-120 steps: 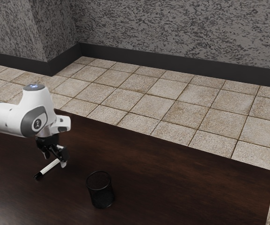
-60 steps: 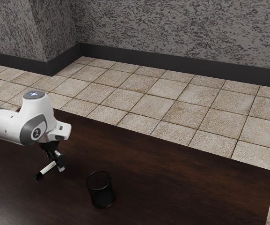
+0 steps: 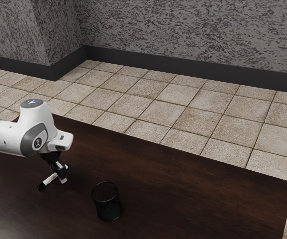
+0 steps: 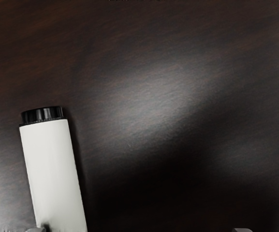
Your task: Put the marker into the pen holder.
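Exterior view: set back, angled down, mottled grey wall [image 3: 183,35] 12 o'clock, white jointed arm [image 3: 6,134] 9 o'clock. Wrist view: close, facing dark-brown wooden tabletop [image 3: 183,179]. Shared: tabletop patch, white black-ended marker [image 3: 48,179], exterior's 8 o'clock.

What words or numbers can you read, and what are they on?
None that I can read.
Pale mark on my arm's side: too small to read.
Bluish mark on its top: too small, too.
Marker, pen holder: I see no writing.
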You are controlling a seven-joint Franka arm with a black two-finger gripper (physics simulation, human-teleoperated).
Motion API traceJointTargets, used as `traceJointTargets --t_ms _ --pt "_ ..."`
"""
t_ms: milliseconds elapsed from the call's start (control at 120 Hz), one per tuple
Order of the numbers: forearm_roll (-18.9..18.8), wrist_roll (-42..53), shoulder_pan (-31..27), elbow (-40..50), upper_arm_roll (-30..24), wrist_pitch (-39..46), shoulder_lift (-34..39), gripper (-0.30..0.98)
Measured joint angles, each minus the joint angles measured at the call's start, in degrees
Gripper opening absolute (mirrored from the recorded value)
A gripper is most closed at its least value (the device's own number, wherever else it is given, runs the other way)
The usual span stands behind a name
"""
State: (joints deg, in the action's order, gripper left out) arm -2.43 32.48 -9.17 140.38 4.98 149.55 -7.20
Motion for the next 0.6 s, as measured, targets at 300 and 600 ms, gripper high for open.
traceJointTargets --t_ms 300,600 --pt "3.4 1.9 -1.1 0.9 0.2 0.1 -0.2 0.34" --pt "3.7 3.0 -1.2 1.3 0.2 0.2 0.0 0.03"
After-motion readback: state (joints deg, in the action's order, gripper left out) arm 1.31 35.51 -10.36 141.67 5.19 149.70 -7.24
